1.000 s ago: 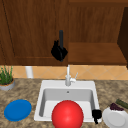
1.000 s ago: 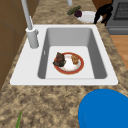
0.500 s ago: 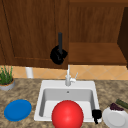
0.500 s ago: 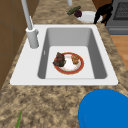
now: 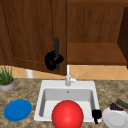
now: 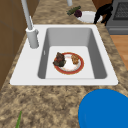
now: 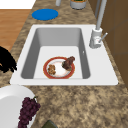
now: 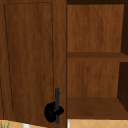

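- The cabinet door handle (image 5: 57,52) is above the sink (image 5: 67,88), on the left cabinet door (image 5: 32,35).
- The left hand (image 5: 52,60) has its fingers curled round it, same as a second ago.
- The door hangs a little open; it has moved a little further out.
- The right hand (image 5: 96,114) waits by the sink's right corner, near the white plate (image 5: 115,119); I cannot tell about its fingers.

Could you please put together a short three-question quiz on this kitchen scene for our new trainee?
1. True or false: the left hand is curled round the cabinet door handle.
2. What lies in the sink? A) a red-rimmed plate with food B) a blue plate C) grapes
3. Which fruit sits on the white plate near the right hand?

Key: 1 true. 2 A, the red-rimmed plate. 3 grapes.
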Tool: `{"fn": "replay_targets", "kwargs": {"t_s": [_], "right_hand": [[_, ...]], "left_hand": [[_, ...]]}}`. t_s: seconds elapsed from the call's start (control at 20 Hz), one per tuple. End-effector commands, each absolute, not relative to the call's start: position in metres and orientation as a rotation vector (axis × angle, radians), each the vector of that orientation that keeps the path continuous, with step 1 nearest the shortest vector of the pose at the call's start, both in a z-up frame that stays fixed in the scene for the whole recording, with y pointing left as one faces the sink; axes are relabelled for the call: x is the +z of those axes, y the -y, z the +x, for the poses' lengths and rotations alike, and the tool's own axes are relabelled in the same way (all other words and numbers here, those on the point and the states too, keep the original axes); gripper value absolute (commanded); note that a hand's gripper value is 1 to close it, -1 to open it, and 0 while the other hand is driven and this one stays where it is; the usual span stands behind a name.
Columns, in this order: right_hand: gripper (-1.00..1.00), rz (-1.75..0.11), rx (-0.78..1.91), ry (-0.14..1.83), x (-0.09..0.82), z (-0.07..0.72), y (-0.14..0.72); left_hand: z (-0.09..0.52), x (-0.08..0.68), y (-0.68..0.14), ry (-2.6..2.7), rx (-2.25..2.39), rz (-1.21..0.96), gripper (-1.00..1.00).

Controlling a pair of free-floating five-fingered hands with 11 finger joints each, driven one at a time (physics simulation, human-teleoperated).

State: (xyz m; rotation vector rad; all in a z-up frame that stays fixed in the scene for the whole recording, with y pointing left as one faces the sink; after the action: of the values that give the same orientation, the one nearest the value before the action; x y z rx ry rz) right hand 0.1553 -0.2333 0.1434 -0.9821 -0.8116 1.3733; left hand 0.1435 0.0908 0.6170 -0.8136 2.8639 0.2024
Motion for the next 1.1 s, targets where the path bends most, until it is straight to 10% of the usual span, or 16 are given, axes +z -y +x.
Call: {"fn": "replay_targets", "kwargs": {"t_s": [0.0, 1.05], "right_hand": [[0.00, -0.982, 1.373, 0.812, 0.143, 0.155, 0.233], [0.00, -0.982, 1.373, 0.812, 0.143, 0.155, 0.233]], "left_hand": [[0.116, 0.592, -0.119, -2.886, 0.137, -0.824, 1.00], [0.000, 0.590, -0.238, -2.969, 0.032, -0.303, 1.00]]}}
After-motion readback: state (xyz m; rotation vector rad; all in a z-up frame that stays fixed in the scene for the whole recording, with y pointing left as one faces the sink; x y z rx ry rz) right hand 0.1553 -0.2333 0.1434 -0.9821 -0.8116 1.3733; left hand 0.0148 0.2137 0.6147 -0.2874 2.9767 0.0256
